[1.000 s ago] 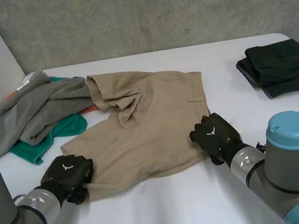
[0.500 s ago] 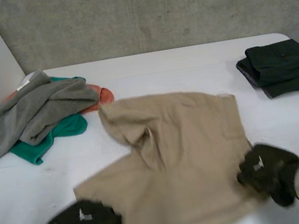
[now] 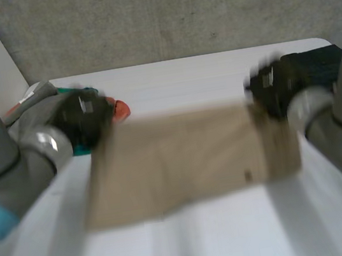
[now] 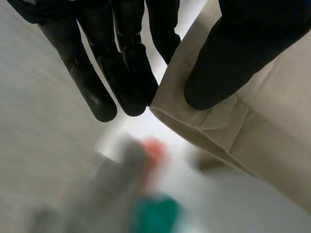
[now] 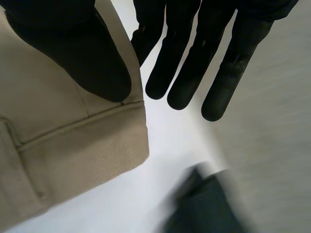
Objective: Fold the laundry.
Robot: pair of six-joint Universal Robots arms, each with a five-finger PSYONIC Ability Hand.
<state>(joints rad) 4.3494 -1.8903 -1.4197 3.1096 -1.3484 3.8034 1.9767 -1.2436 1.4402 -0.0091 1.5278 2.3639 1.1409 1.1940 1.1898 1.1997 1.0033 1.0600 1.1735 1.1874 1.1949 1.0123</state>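
The tan shorts [image 3: 189,161] are held up above the white table [image 3: 195,246], stretched flat between my two hands. My left hand [image 3: 83,118] grips their upper corner on the left side. In the left wrist view its thumb [image 4: 233,53] pinches the hemmed corner of the shorts [image 4: 252,131] against the fingers [image 4: 121,73]. My right hand [image 3: 274,87] holds the opposite upper corner. In the right wrist view the thumb [image 5: 73,48] presses the seamed corner of the shorts [image 5: 73,150] against the fingers [image 5: 184,63].
A pile of grey, green and orange clothes [image 3: 27,114] lies at the back left, below my left hand [image 4: 146,194] in its wrist view. A folded dark garment [image 3: 319,61] lies at the back right, also below my right hand [image 5: 209,204]. A concrete wall [image 3: 167,13] stands behind.
Both hands first dragged the shorts toward the front edge, then lifted them off the table. The shorts now hang spread between the raised hands.
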